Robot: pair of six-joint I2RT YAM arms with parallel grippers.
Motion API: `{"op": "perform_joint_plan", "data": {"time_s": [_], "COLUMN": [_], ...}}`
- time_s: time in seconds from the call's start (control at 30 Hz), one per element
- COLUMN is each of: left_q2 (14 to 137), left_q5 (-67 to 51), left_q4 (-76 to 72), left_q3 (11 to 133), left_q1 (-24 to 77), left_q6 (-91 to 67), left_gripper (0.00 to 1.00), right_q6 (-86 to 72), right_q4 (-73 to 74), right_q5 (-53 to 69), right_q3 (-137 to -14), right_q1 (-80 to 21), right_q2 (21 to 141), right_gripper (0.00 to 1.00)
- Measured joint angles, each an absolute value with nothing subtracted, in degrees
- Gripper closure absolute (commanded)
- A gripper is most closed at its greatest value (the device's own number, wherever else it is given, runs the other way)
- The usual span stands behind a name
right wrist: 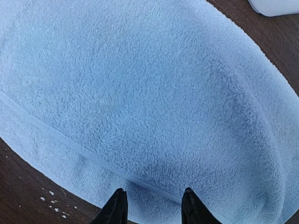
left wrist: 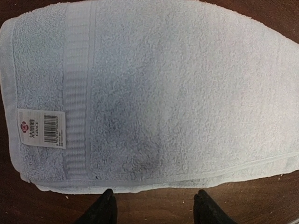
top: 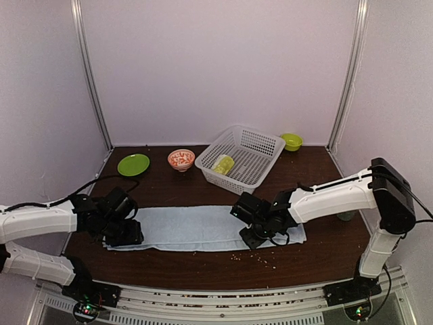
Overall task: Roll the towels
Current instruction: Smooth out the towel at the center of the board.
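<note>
Plain pale lilac walls (top: 216,68) close me in on three sides: back wall straight ahead, one to my left, one to my right. Thin silver metal posts (top: 91,74) run up both back corners. Below is a dark brown wooden tabletop (top: 203,267), matte, with small pale crumbs (top: 254,257) scattered front right. A silver slotted metal rail (top: 237,298) lines the near edge. Light is soft and even.

Soft, even light fills the overhead view; the pale walls (top: 216,68) look slightly washed out and the dark brown wooden table (top: 203,267) looks matte. Both wrist views are sharp; the pale blue terry cloth towel (left wrist: 187,93) carries a dim grey shadow near the bottom, and its edges curve toward the corners.
</note>
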State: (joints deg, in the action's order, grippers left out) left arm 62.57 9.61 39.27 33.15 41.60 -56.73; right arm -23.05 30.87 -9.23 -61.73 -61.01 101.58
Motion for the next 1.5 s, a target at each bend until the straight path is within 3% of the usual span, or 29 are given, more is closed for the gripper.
{"op": "perform_joint_plan", "data": {"time_s": [0.27,0.43,0.57,0.77,0.87,1.2,1.5], "left_q2": [62.8,62.6,62.4,63.5,64.3,60.1,57.5], "left_q5": [9.0,8.8,8.8,8.9,8.9,9.8,11.3], "left_q4": [38.9,38.8,38.6,37.5,36.6,37.8,39.5], "left_q3": [33.1,33.1,33.2,35.5,36.6,36.9,36.9], "left_q1": [41.6,41.6,41.6,41.6,41.6,41.6,41.6], "left_q6": [-56.5,-56.4,-55.7,-54.0,-53.1,-52.2,-52.2], "left_gripper": [0.45,0.46,0.46,0.47,0.47,0.47,0.47], "right_q6": [-22.9,-24.1,-27.9,-38.1,-42.1,-48.0,-49.4], "right_q4": [30.9,31.2,32.6,32.4,32.5,30.2,26.5], "right_q5": [-9.5,-9.3,-8.8,-6.3,-4.5,3.4,6.5], "right_q3": [-62.0,-61.5,-57.3,-44.0,-37.1,-29.5,-28.2], "right_q1": [-61.0,-60.9,-59.9,-49.6,-43.1,-36.3,-34.1], "right_q2": [103.8,102.8,94.3,72.1,66.6,66.7,68.7], "right_gripper": [0.67,0.51,0.5,0.61,0.64,0.66,0.8]}}
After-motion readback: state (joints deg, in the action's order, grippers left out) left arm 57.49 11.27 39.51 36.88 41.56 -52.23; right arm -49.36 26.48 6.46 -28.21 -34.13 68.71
